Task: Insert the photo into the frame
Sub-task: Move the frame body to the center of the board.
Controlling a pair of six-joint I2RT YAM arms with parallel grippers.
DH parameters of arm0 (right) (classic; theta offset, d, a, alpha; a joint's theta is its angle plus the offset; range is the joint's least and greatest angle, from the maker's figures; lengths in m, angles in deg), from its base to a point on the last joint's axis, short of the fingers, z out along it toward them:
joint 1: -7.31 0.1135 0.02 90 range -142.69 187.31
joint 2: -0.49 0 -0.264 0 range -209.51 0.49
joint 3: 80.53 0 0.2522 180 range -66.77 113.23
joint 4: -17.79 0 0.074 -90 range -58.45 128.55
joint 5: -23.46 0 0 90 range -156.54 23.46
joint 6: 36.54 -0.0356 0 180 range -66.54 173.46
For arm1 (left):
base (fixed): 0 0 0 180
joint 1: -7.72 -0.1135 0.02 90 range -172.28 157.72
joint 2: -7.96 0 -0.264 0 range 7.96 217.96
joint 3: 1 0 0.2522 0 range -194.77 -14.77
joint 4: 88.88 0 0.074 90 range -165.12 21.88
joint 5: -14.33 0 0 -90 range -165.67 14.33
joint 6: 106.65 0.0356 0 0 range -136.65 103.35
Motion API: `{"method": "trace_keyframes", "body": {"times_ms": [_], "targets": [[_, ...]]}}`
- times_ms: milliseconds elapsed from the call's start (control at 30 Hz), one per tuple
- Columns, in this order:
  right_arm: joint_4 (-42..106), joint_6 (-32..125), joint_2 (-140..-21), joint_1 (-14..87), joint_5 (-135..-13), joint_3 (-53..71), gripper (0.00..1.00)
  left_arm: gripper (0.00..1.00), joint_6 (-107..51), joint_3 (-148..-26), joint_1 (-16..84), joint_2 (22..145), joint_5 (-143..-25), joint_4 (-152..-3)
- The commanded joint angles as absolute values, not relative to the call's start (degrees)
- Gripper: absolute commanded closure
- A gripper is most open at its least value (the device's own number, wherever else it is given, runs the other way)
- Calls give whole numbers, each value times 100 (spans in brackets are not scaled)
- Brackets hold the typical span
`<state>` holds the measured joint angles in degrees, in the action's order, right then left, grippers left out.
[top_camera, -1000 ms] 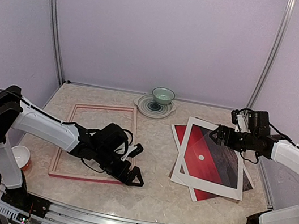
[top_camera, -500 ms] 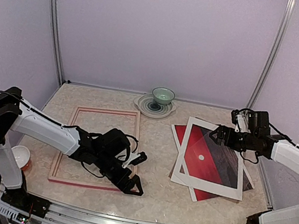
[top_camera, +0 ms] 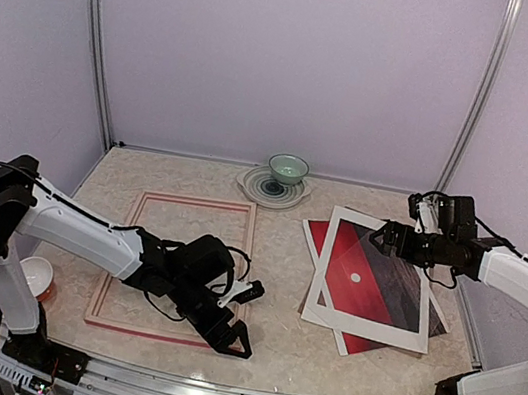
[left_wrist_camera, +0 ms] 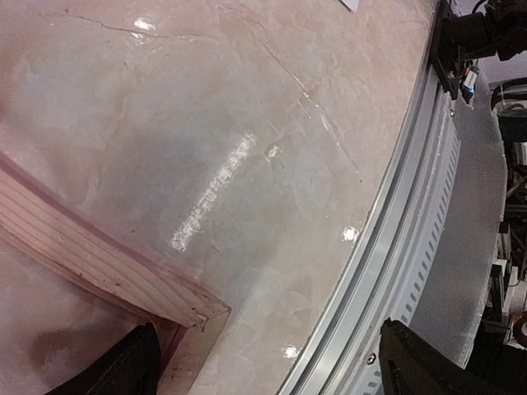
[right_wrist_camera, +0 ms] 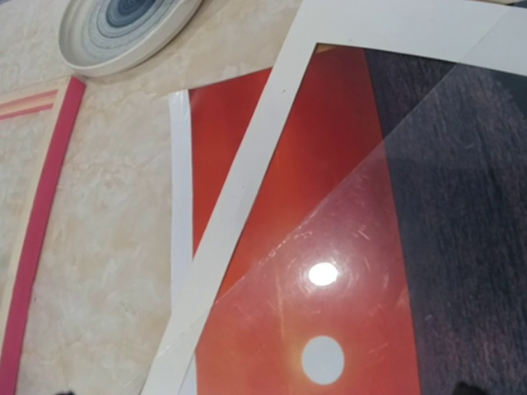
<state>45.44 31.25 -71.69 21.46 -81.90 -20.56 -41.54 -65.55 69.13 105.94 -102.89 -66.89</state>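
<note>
The thin-railed pink-red frame (top_camera: 197, 203) lies flat at lower left of the bench, while the red sunset photo (top_camera: 350, 258) lies flat and skewed at right, partly overlaid by a white mat (top_camera: 364, 328).

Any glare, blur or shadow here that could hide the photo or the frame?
Right wrist: sharp, one bright glare spot on the photo just above its white sun. Left wrist: streaky reflections on the table beside the frame corner, slightly soft focus. Top external: even light, faint shadows, both plainly visible.

Marbled beige table (top_camera: 280, 281) — frame (top_camera: 193, 200) at left, photo (top_camera: 318, 235) at right, striped plate (top_camera: 255, 190) at back
</note>
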Motion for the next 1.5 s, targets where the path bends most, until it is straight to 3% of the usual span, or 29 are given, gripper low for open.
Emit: {"method": "trace_keyframes", "body": {"times_ms": [0,367,733,1000,1067,1133,1300,1467], "targets": [[4567,3063,-7211,2207,-8220,-1950,1,9,-3971,-6771,7030,10574,-10469,-6559],[4547,3043,-7179,2208,-8232,-2019,1,8,-3775,-7387,7102,10944,-10310,-6444],[4484,3019,-7057,2207,-8224,-2155,1,3,-4010,-8614,6530,10941,-8131,-5546],[4556,3036,-6955,2207,-8239,-2081,1,2,-4259,-9989,6070,11870,-6678,-4633],[4569,3035,-6894,2207,-8231,-2087,1,5,-4369,-10188,5969,12165,-6452,-4491],[4574,3035,-6855,2207,-8230,-2104,1,15,-4487,-10322,5884,12388,-6324,-4403],[4598,3055,-6807,2207,-8228,-2145,1,16,-4649,-10354,5795,12722,-6304,-4516],[4575,3055,-6781,2208,-8253,-2201,1,25,-4748,-10365,5782,12951,-6317,-4654]]}}
